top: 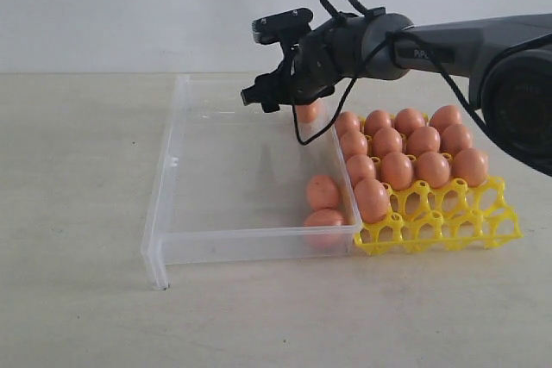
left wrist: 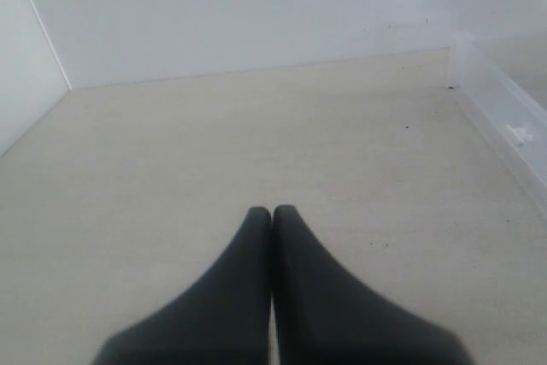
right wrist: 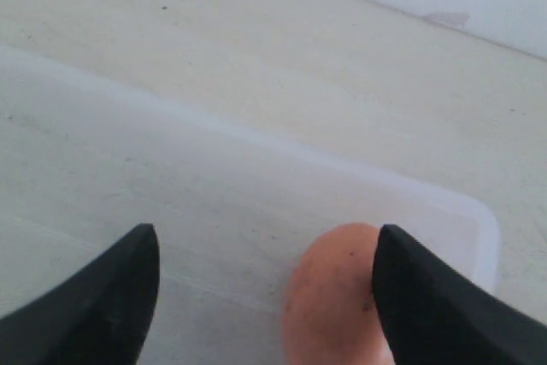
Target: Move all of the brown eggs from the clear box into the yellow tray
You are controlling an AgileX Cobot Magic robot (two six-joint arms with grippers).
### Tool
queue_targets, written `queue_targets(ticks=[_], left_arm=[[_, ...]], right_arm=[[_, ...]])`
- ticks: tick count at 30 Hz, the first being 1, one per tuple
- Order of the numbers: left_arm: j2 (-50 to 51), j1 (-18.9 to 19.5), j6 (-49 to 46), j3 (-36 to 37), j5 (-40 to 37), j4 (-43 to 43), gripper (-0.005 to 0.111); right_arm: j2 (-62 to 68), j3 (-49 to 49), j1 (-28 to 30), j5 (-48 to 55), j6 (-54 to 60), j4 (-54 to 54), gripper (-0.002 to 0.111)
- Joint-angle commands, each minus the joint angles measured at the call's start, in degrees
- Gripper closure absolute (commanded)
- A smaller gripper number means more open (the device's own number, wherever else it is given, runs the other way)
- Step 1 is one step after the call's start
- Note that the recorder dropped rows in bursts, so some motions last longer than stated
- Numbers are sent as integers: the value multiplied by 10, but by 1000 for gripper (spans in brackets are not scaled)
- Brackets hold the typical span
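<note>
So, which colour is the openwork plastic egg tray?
The openwork plastic egg tray is bright yellow; clearest in the exterior view.

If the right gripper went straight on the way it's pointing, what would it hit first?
Probably the brown egg in the clear box's corner, off-centre between the right gripper's open jaws; depth is unclear.

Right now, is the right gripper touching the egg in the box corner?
Cannot tell. In the right wrist view one finger of the right gripper overlaps the egg, hiding any gap.
</note>
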State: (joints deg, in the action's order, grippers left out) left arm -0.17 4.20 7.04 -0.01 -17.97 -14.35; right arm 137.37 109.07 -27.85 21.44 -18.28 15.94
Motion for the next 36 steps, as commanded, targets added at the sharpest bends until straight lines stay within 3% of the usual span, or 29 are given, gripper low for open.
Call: queue_targets(ticks=[1, 14, 19, 24, 26, 27, 36], left_arm=[[2, -2, 2, 0, 2, -1, 111], [2, -2, 2, 0, 2, -1, 111], [2, -2, 2, 0, 2, -1, 111], [2, -2, 2, 0, 2, -1, 111], [2, -2, 2, 0, 2, -1, 111], [2, -2, 2, 0, 2, -1, 111], [2, -2, 2, 0, 2, -1, 111]], right_arm=[[5, 2, 20, 12, -29, 3, 41], [5, 2, 22, 67, -13, 3, 43], [5, 2, 22, 76, -10, 4, 66], [5, 2, 22, 84, -6, 4, 68], [4, 2, 20, 84, -6, 3, 86], [0, 2, 20, 90, -6, -7, 106], [-41, 2, 6, 188, 121, -108, 108]])
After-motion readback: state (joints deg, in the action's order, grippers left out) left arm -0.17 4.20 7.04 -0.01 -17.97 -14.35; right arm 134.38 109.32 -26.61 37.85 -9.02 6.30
